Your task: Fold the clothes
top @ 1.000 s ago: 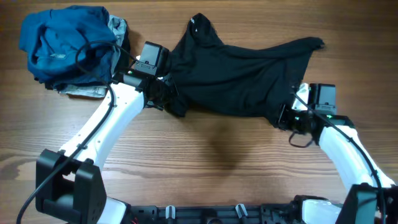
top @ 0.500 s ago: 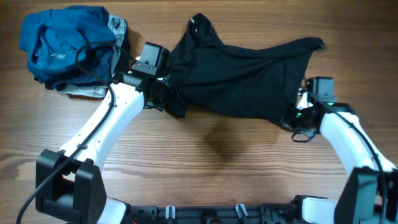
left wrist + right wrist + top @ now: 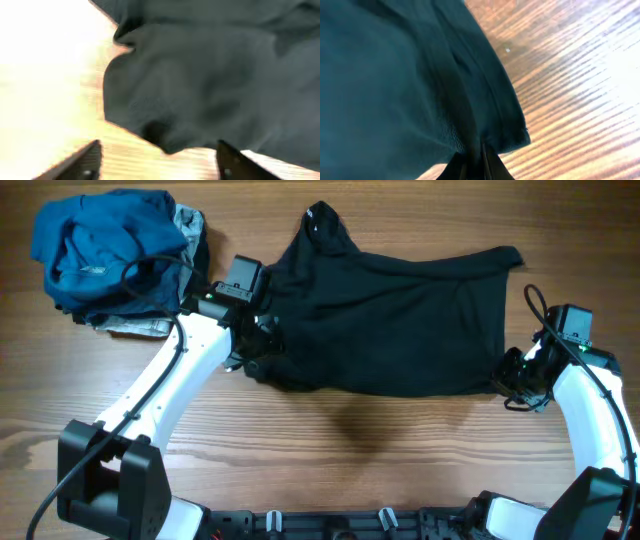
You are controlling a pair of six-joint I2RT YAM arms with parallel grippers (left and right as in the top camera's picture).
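Right wrist: right gripper (image 3: 476, 162) clamps shirt (image 3: 390, 75) edge, cloth spreading ahead-left. Left wrist: left gripper (image 3: 160, 159) wide apart, empty, shirt just ahead.

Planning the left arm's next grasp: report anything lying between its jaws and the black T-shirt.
Nothing visible. In the left wrist view, only bare table separates the open left gripper from the black T-shirt.

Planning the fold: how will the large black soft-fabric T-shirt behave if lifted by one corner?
The black T-shirt looks limp: it lies wrinkled and bunched, so it would likely drape and sag. Where the right gripper pinches its hem, the cloth folds thinly, suggesting it is light.
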